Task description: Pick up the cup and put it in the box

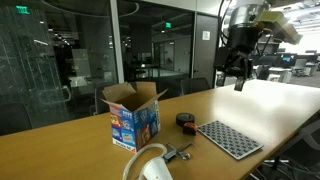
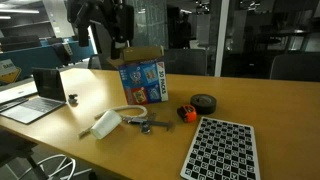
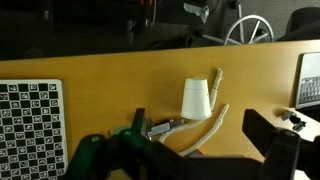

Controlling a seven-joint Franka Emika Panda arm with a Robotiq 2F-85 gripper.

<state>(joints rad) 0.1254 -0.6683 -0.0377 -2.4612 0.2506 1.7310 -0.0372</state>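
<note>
The small white cup [image 3: 196, 99] lies on its side on the wooden table, touching a cream rope loop [image 3: 207, 122]. It also shows in both exterior views [image 1: 157, 169] [image 2: 106, 124]. The cardboard box [image 1: 132, 113] [image 2: 142, 78] with blue printed sides stands upright with its flaps open, farther back on the table. My gripper [image 1: 233, 72] [image 3: 200, 152] hangs high above the table, open and empty, well apart from the cup and the box. In the wrist view the cup lies below and ahead of the jaws.
A flat black-and-white checkered board [image 1: 230, 138] [image 2: 220, 150] [image 3: 28, 120] lies beside the cup. A small black-and-red round object [image 1: 186, 120] [image 2: 187, 113] and a black roll [image 2: 203, 103] sit near the box. A small metal tool [image 3: 160, 128] lies by the rope. A laptop [image 2: 35, 90] stands at one table end.
</note>
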